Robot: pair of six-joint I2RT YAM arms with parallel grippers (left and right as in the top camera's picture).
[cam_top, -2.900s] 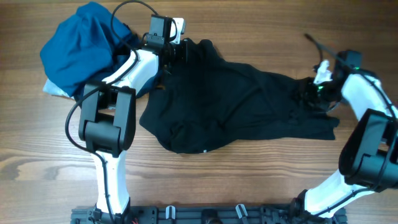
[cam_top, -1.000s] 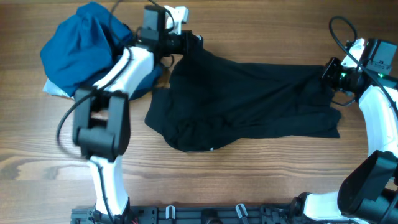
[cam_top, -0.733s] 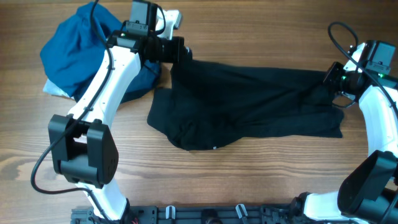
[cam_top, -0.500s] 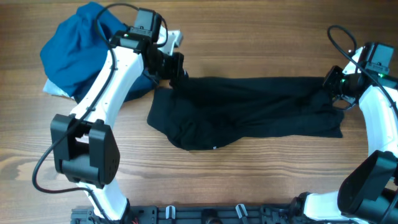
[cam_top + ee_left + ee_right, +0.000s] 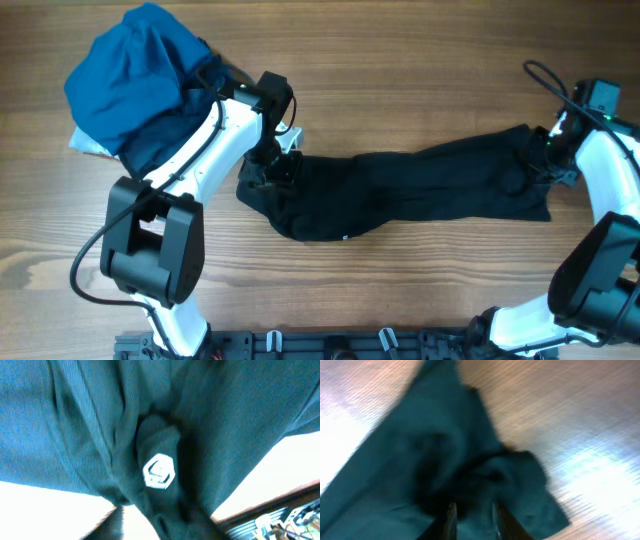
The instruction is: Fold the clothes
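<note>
Shirt (image 5: 400,185) lies strung from 9 to 3 o'clock. We cannot tell whether left gripper (image 5: 276,170) or right gripper (image 5: 473,517) grips cloth. Loose jaws could drop corners, bunching the fold.

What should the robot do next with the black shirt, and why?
Probably let go and lift both hands away. The shirt lies stretched in a long strip, with the left hand and the right hand low on its two ends, so this fold looks laid down.

Left arm bends toward centre-left, left tool (image 5: 277,166) pointing down (jaws too blurred to read); right arm extends far right, right tool (image 5: 546,160) narrowly parted.
</note>
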